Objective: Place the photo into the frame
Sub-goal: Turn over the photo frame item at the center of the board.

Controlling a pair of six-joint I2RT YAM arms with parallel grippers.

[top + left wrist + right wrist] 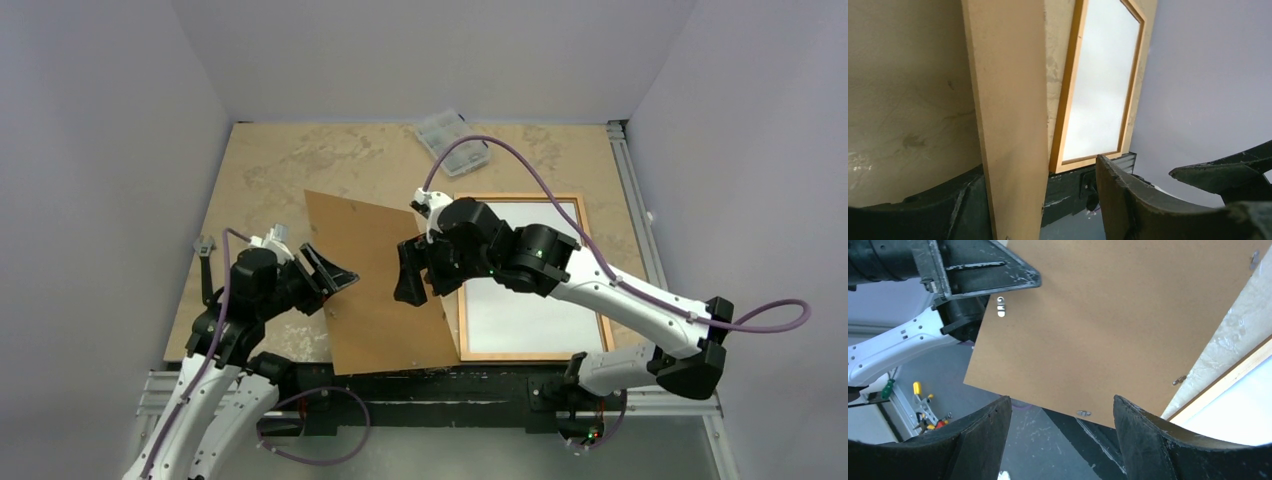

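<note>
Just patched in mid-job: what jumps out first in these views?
The big brown backing board slants across mid-table, the left gripper open astride its left edge and the right gripper open over its right side. Right of it sits the frame, plain white inside. A clear compartment box rests at the far edge.

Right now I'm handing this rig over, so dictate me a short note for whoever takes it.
Left gripper: open, jaws straddling the backing board at its left edge, not clamped.
Right gripper: open, empty, above the board's right side.
Frame: flat on the table, right of the board.
Photo: apparently the white sheet filling the frame, back up.
Done: photo seemingly in.
Remaining: check it sits flat; board not yet on the frame.
</note>
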